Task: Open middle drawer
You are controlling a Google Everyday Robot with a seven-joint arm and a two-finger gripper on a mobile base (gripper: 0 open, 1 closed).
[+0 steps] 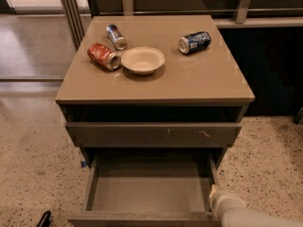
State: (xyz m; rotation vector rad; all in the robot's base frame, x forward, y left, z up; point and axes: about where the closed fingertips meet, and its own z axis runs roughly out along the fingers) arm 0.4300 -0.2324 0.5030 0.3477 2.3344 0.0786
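The middle drawer [147,193] is pulled out toward me at the bottom of the grey-brown cabinet [156,86], and its grey inner tray is bare. Its plain front [142,218] lies at the bottom edge of the view. Above it sits a closed drawer front with pale scratch marks [154,134]. My gripper [217,198], on the end of a white arm [246,216], is at the drawer's right front corner, right against its side wall.
On the cabinet top lie a red can [103,56], a silver can [116,36] and a blue can [194,42], all on their sides, and a cream bowl [143,59]. Speckled floor lies on both sides. A dark wall stands at the right.
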